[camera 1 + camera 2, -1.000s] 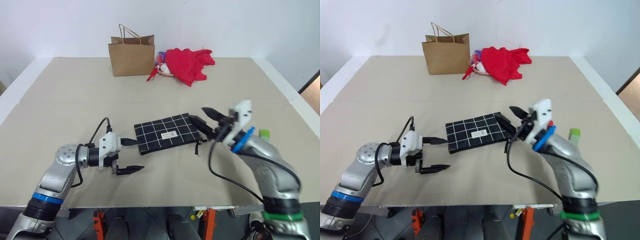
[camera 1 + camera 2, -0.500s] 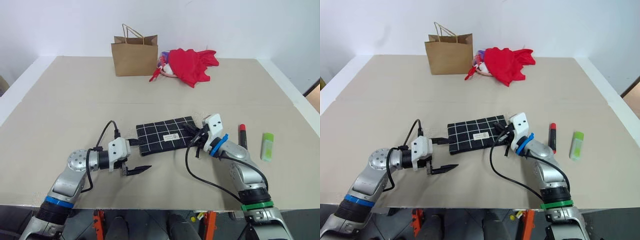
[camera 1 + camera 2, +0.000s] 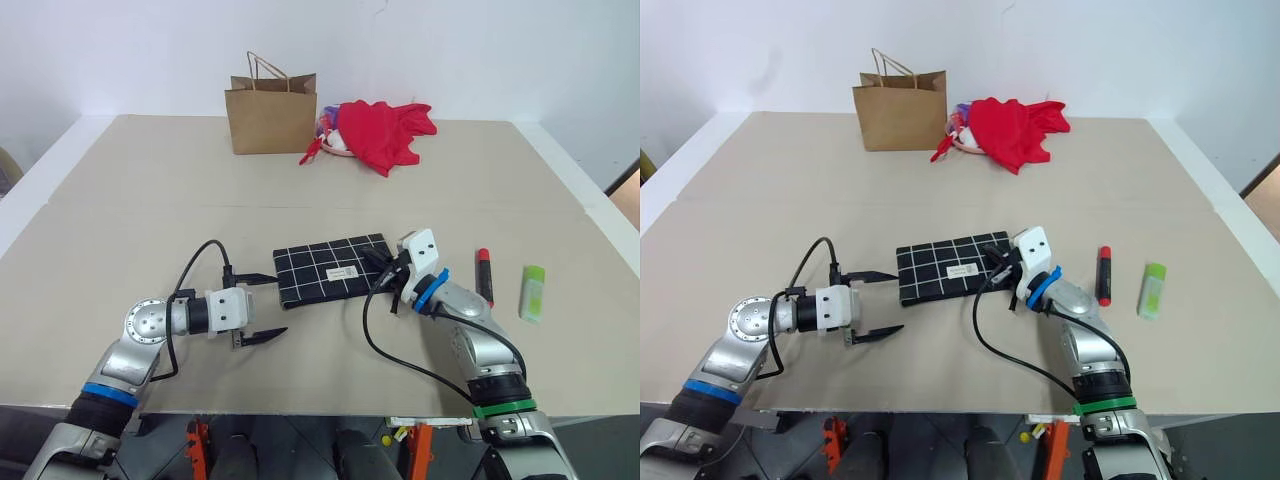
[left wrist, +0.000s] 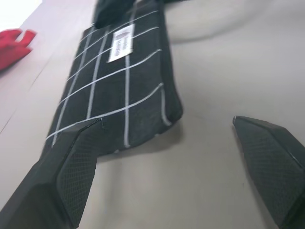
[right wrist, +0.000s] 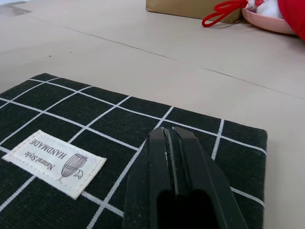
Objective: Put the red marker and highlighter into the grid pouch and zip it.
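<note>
1. Left eye view: grid pouch [image 3: 330, 267] flat mid-table, closed as far as can be told; brown paper bag [image 3: 272, 113] and red cloth [image 3: 383, 130] far back at 12 o'clock, well clear.
2. Red marker [image 3: 485, 275] and highlighter [image 3: 533, 292] both on the table at 3 o'clock of the pouch, marker nearer, highlighter further out. Neither bagged yet.
3. Right gripper [image 3: 385, 263] at the pouch's 3 o'clock end, fingers pressed fully together, over the fabric by the white label [image 5: 55, 162]. Shut on top of the pouch, in from its edges (pull tab hangs free at the near right corner; cannot confirm anything is caught).
4. Left gripper [image 3: 262, 307] at the pouch's 9 o'clock end, fingers spread wide, holding nothing: one finger [image 4: 71, 171] at the pouch edge, the other [image 4: 271, 167] over bare table. Probably set to clamp that end so the pouch won't slide when the zipper is pulled.
5. Stage: pre-unzip; loading and zipping not yet done.
</note>
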You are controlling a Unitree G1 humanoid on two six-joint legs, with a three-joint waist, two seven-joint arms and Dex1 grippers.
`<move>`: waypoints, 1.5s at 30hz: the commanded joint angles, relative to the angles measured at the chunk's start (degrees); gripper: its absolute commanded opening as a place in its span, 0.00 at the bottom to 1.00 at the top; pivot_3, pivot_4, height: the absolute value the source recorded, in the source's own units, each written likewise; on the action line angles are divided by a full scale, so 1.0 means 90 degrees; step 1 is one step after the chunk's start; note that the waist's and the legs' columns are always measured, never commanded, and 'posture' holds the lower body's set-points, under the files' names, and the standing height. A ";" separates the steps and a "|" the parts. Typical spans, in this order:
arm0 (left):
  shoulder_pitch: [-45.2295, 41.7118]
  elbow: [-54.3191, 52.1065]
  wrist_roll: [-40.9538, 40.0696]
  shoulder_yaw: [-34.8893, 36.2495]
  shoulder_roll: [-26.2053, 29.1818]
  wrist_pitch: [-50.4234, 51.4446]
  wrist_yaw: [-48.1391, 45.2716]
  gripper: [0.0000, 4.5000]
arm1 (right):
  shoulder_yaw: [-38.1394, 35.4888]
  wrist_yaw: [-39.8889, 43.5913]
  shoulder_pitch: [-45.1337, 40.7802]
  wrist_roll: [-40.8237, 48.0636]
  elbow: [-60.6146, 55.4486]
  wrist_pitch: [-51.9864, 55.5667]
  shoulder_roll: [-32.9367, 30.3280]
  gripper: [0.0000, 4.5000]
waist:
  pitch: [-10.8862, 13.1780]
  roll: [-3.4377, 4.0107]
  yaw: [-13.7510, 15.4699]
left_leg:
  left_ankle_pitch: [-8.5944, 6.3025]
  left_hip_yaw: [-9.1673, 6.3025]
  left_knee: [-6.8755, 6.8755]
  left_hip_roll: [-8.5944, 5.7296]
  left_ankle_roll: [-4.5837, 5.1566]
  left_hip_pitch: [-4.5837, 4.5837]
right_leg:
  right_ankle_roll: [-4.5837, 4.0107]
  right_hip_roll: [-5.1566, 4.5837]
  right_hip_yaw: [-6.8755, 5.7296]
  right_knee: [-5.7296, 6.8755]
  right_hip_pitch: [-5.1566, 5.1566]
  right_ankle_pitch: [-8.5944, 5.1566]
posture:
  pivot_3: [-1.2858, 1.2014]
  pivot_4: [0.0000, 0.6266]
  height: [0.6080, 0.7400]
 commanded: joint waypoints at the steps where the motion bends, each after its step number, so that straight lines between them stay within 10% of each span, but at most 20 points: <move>1: -0.0348 0.0549 0.0318 -0.0157 -0.0119 -0.0504 0.0163 1.00 | 0.0043 0.0026 0.0062 -0.0052 -0.0003 0.0047 0.0053 0.01 | 0.0000 0.0001 0.0006 | 0.0000 -0.0002 0.0000 0.0000 0.0000 0.0000 | 0.0000 0.0000 -0.0002 0.0000 0.0001 0.0000 | 0.52 0.24 1.00; 14: -0.1942 0.3342 0.0440 -0.0659 -0.0866 -0.1910 -0.0401 1.00 | 0.0028 0.0065 0.0216 -0.0124 -0.0274 -0.0014 -0.0033 0.01 | -0.0008 0.0012 0.0031 | 0.0012 -0.0015 0.0002 -0.0004 0.0013 0.0000 | 0.0006 0.0001 -0.0014 0.0000 0.0010 0.0005 | 0.52 0.24 1.00; 20: -0.2165 0.3686 0.0391 -0.0803 -0.1018 -0.2234 -0.0886 0.68 | -0.0037 0.0049 0.0304 -0.0112 -0.0368 -0.0002 -0.0088 0.00 | -0.0008 0.0013 0.0037 | 0.0012 -0.0020 0.0001 -0.0006 0.0012 -0.0004 | 0.0009 0.0001 -0.0014 0.0000 0.0014 0.0002 | 0.52 0.24 1.00; 28: -0.2214 0.3730 0.0224 -0.0759 -0.0929 -0.2293 -0.1182 0.00 | -0.0038 0.0033 0.0362 -0.0112 -0.0474 0.0020 -0.0100 0.00 | -0.0008 0.0013 0.0020 | 0.0012 -0.0026 -0.0005 -0.0006 0.0012 -0.0005 | 0.0007 0.0001 -0.0019 0.0000 0.0013 -0.0004 | 0.52 0.24 1.00; 30: -0.2213 0.3644 0.0078 -0.0689 -0.0938 -0.2165 -0.1267 0.00 | -0.0035 0.0063 0.0345 -0.0135 -0.0529 -0.0044 -0.0137 0.00 | -0.0008 0.0013 0.0019 | 0.0012 -0.0026 -0.0010 -0.0007 0.0013 -0.0006 | 0.0008 0.0001 -0.0019 0.0000 0.0013 -0.0009 | 0.52 0.24 1.00; 41: -0.1717 0.1320 -0.1644 0.0009 -0.0692 0.0948 -0.1800 0.00 | -0.1367 0.0895 0.1860 0.1293 -0.3273 0.0216 -0.1156 1.00 | 0.0037 0.0075 0.0040 | 0.0009 -0.0047 -0.0023 -0.0003 0.0017 -0.0048 | -0.0006 0.0000 -0.0068 0.0013 -0.0010 -0.0054 | 0.52 0.24 1.00; 45: -0.1453 0.0520 -0.1986 0.0094 -0.0545 0.1829 -0.1870 0.00 | -0.1394 0.1294 0.2728 0.1354 -0.3765 -0.0181 -0.1335 1.00 | 0.0041 0.0081 0.0014 | 0.0006 -0.0047 -0.0021 -0.0003 0.0023 -0.0041 | -0.0012 -0.0002 -0.0076 0.0032 -0.0004 -0.0075 | 0.52 0.24 1.00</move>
